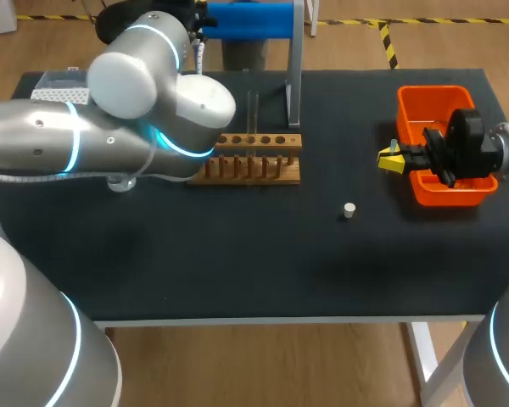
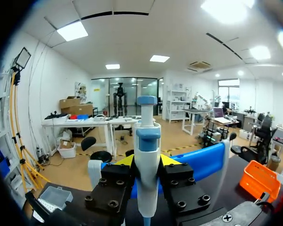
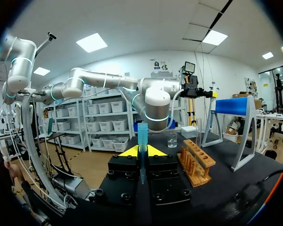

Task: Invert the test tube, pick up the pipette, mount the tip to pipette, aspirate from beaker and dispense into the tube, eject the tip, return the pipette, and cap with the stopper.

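My left gripper is shut on the white pipette with its blue top, holding it upright in front of the blue stand. In the head view my left arm hides that gripper. My right gripper is shut on a blue pipette tip that stands up between its fingers. It hovers beside the orange bin, seen as yellow tips of the right gripper. A glass tube stands in the wooden rack. The beaker peeks out under my left arm. The small stopper lies on the mat.
A tip box sits at the table's far left corner. The blue stand rises behind the rack. From the right wrist, the rack, beaker and left arm lie ahead.
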### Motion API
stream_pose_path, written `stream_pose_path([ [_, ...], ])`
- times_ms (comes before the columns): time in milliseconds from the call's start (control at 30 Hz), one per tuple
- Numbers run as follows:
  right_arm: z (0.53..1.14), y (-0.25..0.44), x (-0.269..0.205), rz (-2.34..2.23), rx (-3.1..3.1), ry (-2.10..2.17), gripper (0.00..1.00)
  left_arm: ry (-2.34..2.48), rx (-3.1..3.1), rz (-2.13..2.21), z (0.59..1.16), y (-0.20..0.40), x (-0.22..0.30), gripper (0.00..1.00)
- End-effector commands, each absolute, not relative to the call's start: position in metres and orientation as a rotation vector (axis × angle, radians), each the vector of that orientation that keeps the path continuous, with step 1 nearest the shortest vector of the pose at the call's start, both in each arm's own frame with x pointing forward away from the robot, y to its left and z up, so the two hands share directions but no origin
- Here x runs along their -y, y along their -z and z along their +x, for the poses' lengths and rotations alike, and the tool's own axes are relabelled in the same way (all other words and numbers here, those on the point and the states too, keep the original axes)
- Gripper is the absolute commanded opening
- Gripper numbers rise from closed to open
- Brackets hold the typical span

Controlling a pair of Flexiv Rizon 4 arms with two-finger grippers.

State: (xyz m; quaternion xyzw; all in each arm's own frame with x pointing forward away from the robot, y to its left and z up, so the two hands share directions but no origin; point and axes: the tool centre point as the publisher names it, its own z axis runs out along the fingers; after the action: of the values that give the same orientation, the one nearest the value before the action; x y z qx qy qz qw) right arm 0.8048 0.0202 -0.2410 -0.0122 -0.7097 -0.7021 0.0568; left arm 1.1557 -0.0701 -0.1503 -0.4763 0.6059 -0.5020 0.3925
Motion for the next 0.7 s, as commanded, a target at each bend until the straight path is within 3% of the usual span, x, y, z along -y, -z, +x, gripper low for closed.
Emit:
stream_pose_path([
  [33, 0.804, 0.241, -0.019, -0.036, 2.154, 2.128, 0.0, 1.4, -1.73, -1.105, 1.13, 0.129, 0.055, 0.0],
  [267, 0.804, 0.241, -0.019, -0.036, 2.154, 2.128, 0.0, 1.556, -1.893, -0.954, 1.103, 0.112, 0.06, 0.0],
  [700, 0.804, 0.241, -0.019, -0.036, 2.154, 2.128, 0.0, 1.556, -1.893, -0.954, 1.103, 0.112, 0.06, 0.0],
])
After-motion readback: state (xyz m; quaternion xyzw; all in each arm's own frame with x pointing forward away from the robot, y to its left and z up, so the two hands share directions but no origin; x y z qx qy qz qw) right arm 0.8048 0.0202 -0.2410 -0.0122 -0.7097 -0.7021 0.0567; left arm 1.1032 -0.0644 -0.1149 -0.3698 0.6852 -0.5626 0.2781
